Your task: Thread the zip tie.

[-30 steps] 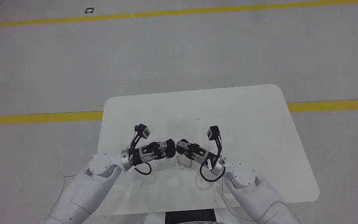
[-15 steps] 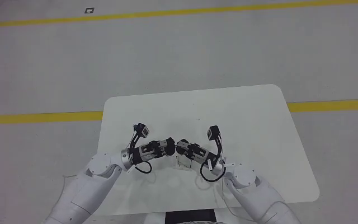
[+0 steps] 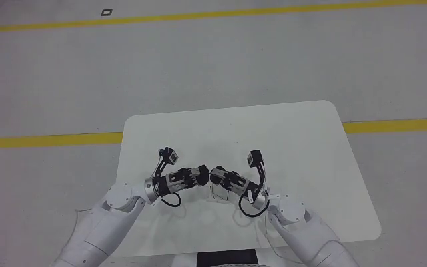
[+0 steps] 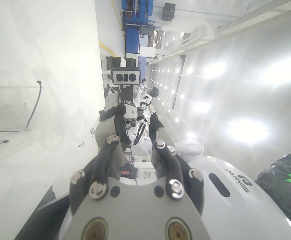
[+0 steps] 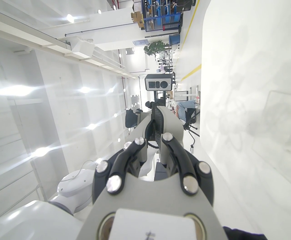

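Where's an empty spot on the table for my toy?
The table is bare from the right arm to its far right corner. It's crowded at the near middle, where the left gripper and right gripper meet.

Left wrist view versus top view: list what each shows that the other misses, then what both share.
Left wrist view alone: blue shelving in the room behind. Top view alone: the table's whole outline and a small dark square on the grey floor. Both: the white rounded table's surface, a thin black plastic zip tie lying flat on it, apart from both grippers, and the left gripper and right gripper facing tip to tip, close together.
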Robot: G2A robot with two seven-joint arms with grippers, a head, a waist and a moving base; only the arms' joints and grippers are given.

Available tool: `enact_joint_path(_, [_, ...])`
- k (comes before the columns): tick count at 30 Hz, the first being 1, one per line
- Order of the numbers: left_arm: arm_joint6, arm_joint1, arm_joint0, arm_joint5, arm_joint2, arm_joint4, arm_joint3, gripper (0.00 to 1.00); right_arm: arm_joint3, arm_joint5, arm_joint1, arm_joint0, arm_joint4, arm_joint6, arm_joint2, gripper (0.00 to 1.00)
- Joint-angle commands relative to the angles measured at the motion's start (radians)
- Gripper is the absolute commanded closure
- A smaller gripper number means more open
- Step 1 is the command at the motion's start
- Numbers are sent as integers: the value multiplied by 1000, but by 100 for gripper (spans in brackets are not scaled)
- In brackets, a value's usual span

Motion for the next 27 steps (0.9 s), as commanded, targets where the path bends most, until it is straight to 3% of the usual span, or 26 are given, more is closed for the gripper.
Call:
enact_joint_path(1, [-1,-1,-2,2,1,-1,3,79,-1,0,0,0,0,-1,0,100])
enact_joint_path(16, [-7,-3,-10,9,6,-1,14,82,-8,3,0,2,-3,-8,-7,100])
enact_joint_path(23, [-10,-3,-11,11,6,0,15,90,-9,4,1,2,-5,-12,-9,100])
enact_joint_path(27, [-11,-3,-12,16,7,2,16,100,-10,2,1,1,-3,-14,-9,100])
